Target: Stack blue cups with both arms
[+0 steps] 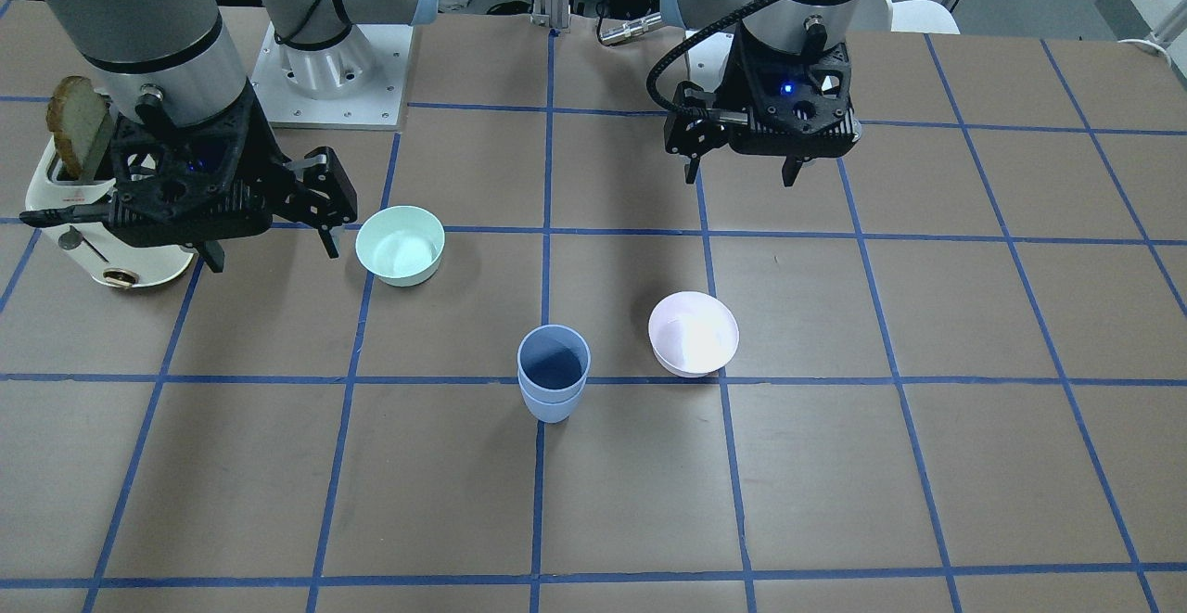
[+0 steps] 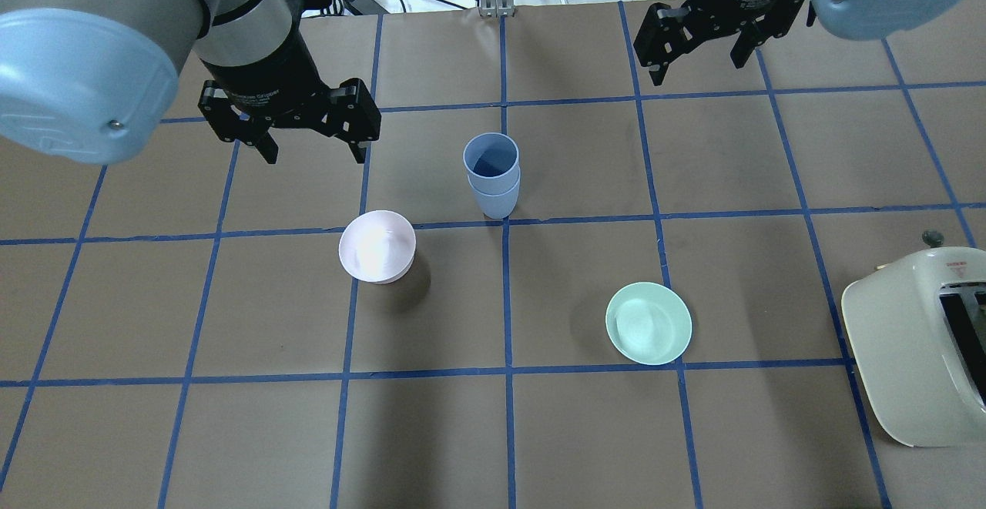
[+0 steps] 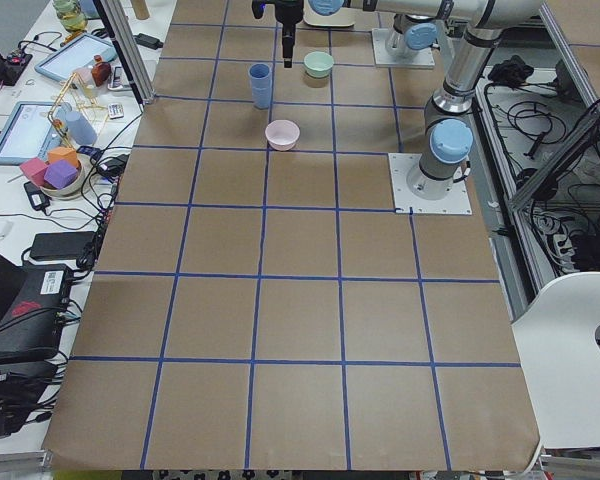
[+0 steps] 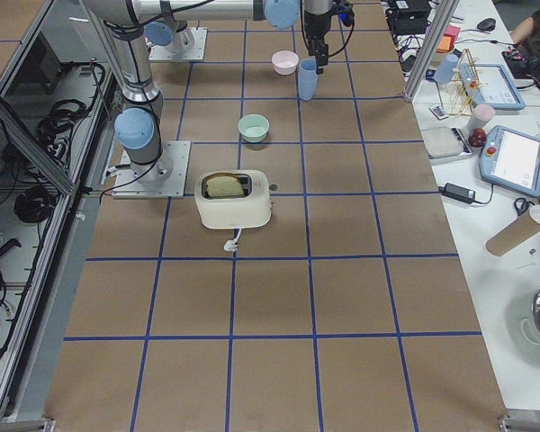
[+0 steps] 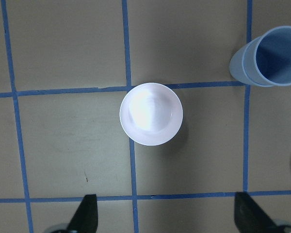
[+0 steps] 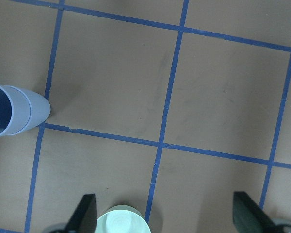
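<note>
The two blue cups [image 1: 553, 372] stand upright at the table's middle, one nested inside the other; they also show in the overhead view [image 2: 491, 174] and at the edges of the left wrist view [image 5: 271, 57] and the right wrist view [image 6: 12, 110]. My left gripper [image 2: 314, 156] is open and empty, raised above the table to the left of the cups and nearer me than the pink bowl; its fingers [image 5: 85, 216] frame bare table. My right gripper [image 2: 699, 68] is open and empty, raised far to the cups' right; in the front view it [image 1: 274, 256] hangs near the green bowl.
A pale pink bowl [image 2: 377, 246] sits left of the cups. A mint-green bowl [image 2: 648, 323] sits nearer me on the right. A white toaster [image 2: 917, 347] with a bread slice [image 1: 79, 126] stands at the right edge. Blue tape lines grid the brown table.
</note>
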Tool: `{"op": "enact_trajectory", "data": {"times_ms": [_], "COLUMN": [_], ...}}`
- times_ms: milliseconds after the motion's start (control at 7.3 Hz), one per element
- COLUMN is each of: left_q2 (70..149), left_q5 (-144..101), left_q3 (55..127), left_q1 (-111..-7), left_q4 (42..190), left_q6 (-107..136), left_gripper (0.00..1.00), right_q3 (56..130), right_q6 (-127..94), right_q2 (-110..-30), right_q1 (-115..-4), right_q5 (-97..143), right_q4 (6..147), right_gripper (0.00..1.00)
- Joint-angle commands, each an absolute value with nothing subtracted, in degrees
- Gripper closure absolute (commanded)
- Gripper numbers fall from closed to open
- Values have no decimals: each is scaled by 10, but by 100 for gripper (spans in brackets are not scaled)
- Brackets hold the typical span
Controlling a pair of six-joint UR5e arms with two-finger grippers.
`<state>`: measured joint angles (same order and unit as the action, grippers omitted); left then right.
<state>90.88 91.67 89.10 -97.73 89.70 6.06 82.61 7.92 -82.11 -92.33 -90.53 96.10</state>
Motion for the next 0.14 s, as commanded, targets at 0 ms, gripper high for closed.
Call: {"op": "enact_trajectory", "data": {"times_ms": [0], "left_q2": [909], "left_q5": [917], "left_q3": [890], "left_q1": [-977], "left_q4": [896], "left_q6": [61], "left_gripper": [0], "right_q3": [826], "right_q6": [76], "right_q2": [-821], "right_q1": [-923], "right_q5": [-905], "right_q4": [962], "right_gripper": [0]}}
